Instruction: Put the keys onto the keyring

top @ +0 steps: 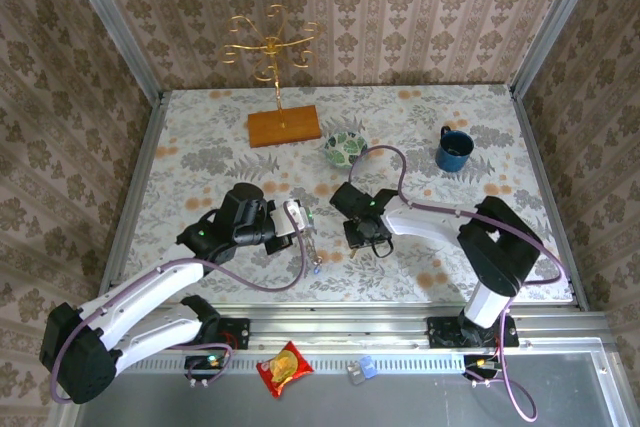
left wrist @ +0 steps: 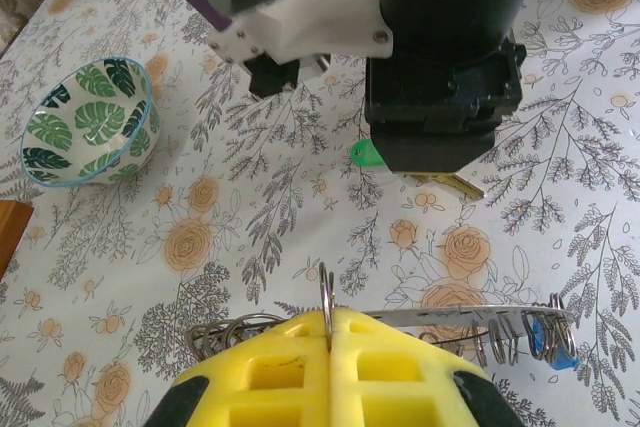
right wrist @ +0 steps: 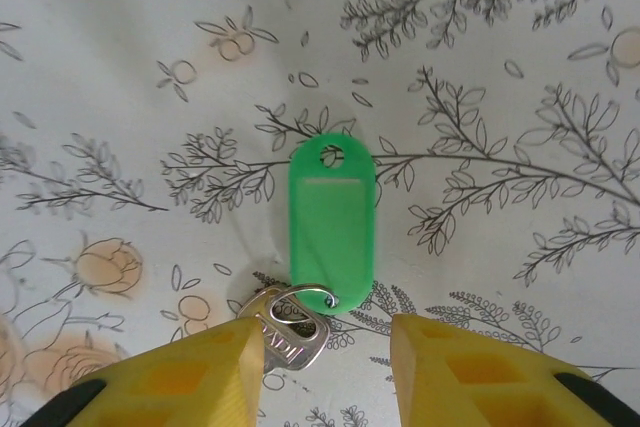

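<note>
Lying flat on the desk (top: 200, 147), the green key (right wrist: 330, 212) sits directly beneath the right claw (right wrist: 325, 337). Its plastic tag points away from the wrist and its metal blade is tucked close against one yellow finger. The tag's long axis runs square to the closing line, so the jaws would meet across its narrow width. The right claw stands partly open astride the key, holding nothing; no contact can be confirmed.

The keyring (left wrist: 450, 317) is pinched edge-on in the left claw (left wrist: 330, 322), which is fully closed on it. The blue key (left wrist: 552, 339) already hangs on the far end of the ring. In the overhead view the two claws face each other near the desk's middle, close together. The right arm is plainly the nearer to the green key.

Judgement: the grasp comes first, then a short carry towards the ring. The bowl (left wrist: 90, 122) and mug (top: 453, 150) stand well apart, as do the desk edges. The tight spot is the narrow gap between the two wrists.
</note>
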